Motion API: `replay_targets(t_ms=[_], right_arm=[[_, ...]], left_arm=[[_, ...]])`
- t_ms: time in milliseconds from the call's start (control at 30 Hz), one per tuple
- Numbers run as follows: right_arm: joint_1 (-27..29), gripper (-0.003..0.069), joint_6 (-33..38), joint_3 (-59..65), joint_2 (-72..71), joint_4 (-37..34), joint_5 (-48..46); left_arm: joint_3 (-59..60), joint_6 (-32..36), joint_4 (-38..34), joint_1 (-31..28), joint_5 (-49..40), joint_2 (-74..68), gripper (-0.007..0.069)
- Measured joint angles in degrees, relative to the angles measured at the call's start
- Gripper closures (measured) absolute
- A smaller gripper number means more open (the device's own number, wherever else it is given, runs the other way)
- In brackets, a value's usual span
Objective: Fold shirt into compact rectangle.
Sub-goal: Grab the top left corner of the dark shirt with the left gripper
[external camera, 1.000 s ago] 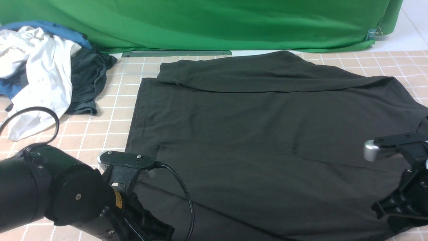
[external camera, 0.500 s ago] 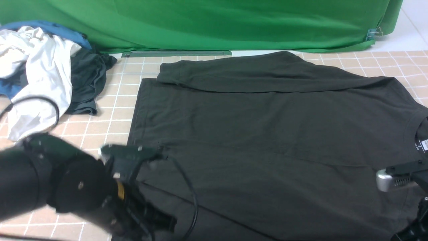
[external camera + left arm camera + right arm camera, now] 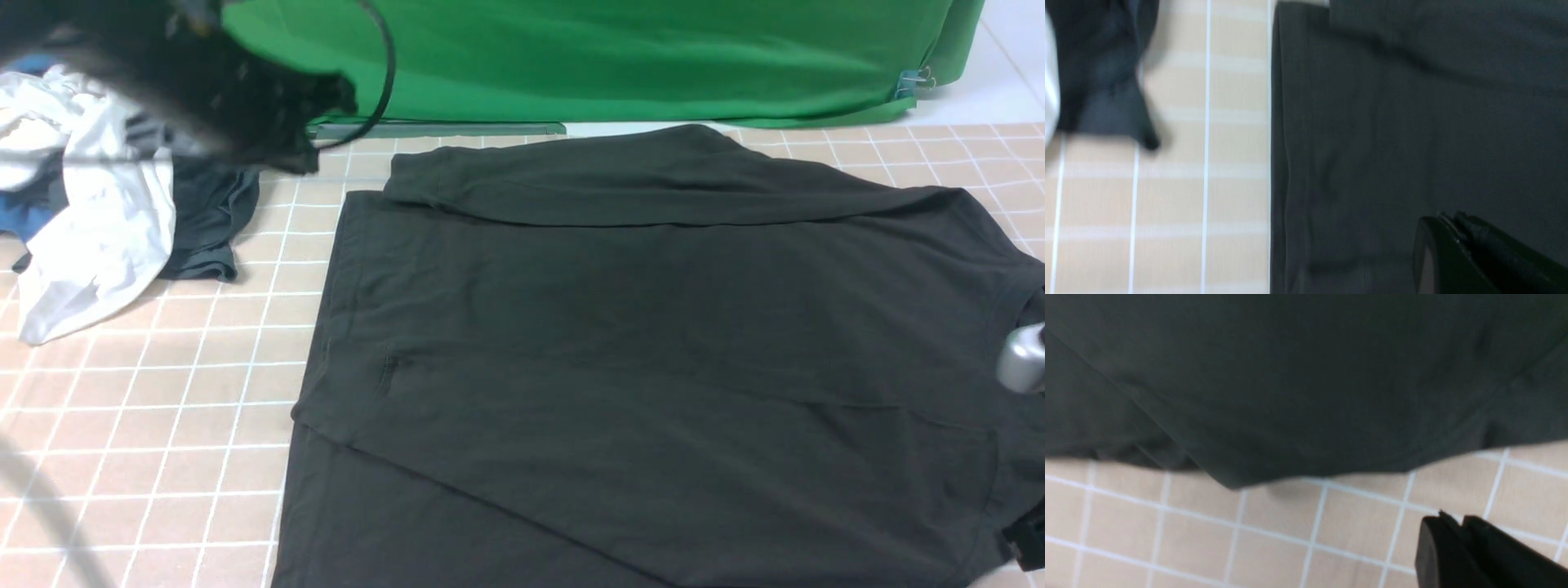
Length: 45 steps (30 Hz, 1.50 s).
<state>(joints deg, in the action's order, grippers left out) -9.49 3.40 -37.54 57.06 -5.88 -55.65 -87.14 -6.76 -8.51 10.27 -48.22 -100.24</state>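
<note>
The black shirt [image 3: 637, 343] lies spread flat on the tiled table, with its far side folded inward [image 3: 637, 180] and its near side folded over along a slanted edge. My left arm [image 3: 237, 98] is a raised blur at the far left. In its wrist view the left gripper [image 3: 1447, 218] hovers shut and empty above the shirt [image 3: 1412, 122], near the shirt's left edge. Only a silver part and a black part of the right gripper show at the right border. The right gripper [image 3: 1453, 518] hangs part open over bare tile, just off the shirt's edge [image 3: 1290, 375], holding nothing.
A pile of clothes sits at the back left: a white garment [image 3: 98, 212], a dark grey-green garment [image 3: 208, 220] and a blue one [image 3: 20, 216]. A green backdrop [image 3: 571, 57] closes the far side. Tiled table [image 3: 147, 408] shows left of the shirt.
My left arm has swung up from the shirt's near left corner to the far left, blurred by motion. My right arm has risen at the right edge, almost out of the front view.
</note>
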Motion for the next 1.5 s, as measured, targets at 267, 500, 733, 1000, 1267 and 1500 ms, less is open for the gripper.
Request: replay_targets(t_ms=[267,500,733,1000,1267,1500], right_arm=[[0.0,0.0548,0.0,0.0,-0.8,-1.3,2.1],[0.0,0.0537,0.0,0.0,-0.8,-1.3,2.4],[0.0,0.0533,0.0,0.0,-0.8,-1.3,2.6],[0.0,0.0524,0.0,0.0,-0.8,-1.3,4.7],[0.0,0.0515,1.3,0.0,-0.8,-1.3,4.8],[0.0,0.0515,1.3,0.0,-0.8,-1.3,5.0]], left_arm=[[-26.4,0.7,1.3,0.0,-5.6,-25.5,0.0389],[-37.0,0.7,1.8,0.0,-4.0,-38.5,0.0195],[-37.9,0.7,0.2,0.0,0.0,-41.9,0.0152],[-38.3,0.7,-1.3,0.0,0.0,-42.4,0.0346],[-41.9,2.4,-2.3,0.0,-6.0,-42.1,0.0585],[-46.1,2.9,-2.5,0.0,-15.6,-37.1,0.0586]])
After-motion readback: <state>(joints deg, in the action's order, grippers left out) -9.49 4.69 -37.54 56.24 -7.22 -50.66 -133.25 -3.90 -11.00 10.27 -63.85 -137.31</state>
